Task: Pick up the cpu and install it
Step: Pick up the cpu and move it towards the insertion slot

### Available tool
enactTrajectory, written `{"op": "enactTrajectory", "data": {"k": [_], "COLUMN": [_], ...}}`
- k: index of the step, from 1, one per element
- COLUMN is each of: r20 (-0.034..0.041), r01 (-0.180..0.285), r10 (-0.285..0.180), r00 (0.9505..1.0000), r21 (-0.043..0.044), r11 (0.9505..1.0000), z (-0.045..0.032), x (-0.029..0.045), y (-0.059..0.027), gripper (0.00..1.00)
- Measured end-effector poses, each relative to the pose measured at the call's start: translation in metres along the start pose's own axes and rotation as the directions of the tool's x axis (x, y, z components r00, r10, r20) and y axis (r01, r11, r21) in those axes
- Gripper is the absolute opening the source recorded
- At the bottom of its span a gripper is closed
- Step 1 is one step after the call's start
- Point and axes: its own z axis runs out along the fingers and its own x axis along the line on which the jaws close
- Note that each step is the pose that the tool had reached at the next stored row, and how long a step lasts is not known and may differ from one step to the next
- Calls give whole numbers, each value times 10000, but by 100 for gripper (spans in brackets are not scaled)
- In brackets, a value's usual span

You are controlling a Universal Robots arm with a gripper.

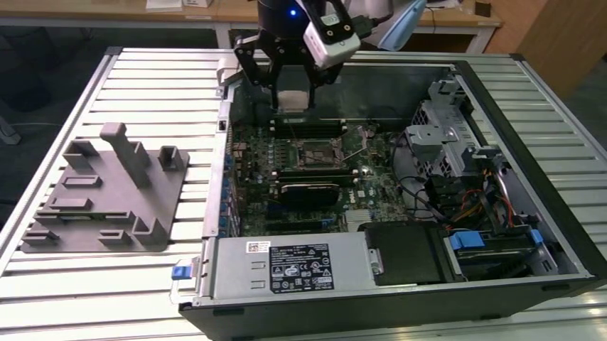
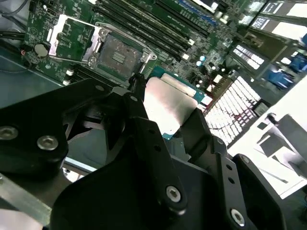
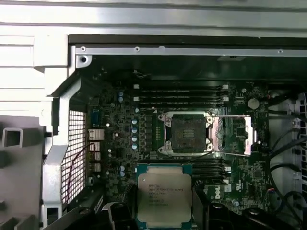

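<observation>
1. Black gripper [image 2: 165, 122] links sit closest in the second wrist view, and its two fingers [image 2: 139, 115] are clamped on opposite edges of the cpu [image 2: 169, 103], which hangs clear above the motherboard [image 2: 172, 28].
2. In the first wrist view the cpu [image 3: 164, 196] shows its silver-grey lid and green rim, pinched between the dark fingers [image 3: 211, 215]. The open socket [image 3: 188, 134] lies on the board just beyond it, with its metal load plate [image 3: 235, 135] swung aside.
3. In the exterior view the gripper [image 1: 291, 92] hangs over the far end of the open computer case [image 1: 379, 312], above the memory slots [image 1: 308, 128]. The cpu [image 1: 291, 99] is a pale square between the jaws, and the socket [image 1: 318, 151] sits near, a little closer to the camera.
4. A grey fixture tray [image 1: 104, 199] rests on the slatted table [image 1: 142, 298] at the exterior view's left, beside the case and well apart from the gripper.
5. A grey power supply [image 1: 289, 266] sits at the case's near end.
</observation>
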Motion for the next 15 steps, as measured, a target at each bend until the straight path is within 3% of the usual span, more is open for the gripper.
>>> {"op": "enactTrajectory", "data": {"k": [8, 10, 15], "r20": [-30, -40, -41], "r01": [0, -1, -1], "r10": [0, 1, 1], "r00": [10000, 10000, 10000], "r21": [5, 7, 7], "r11": [10000, 10000, 10000], "z": [133, 198, 282], "x": [-122, -186, -244], "y": [70, 113, 157], "gripper": [55, 55, 55]}}
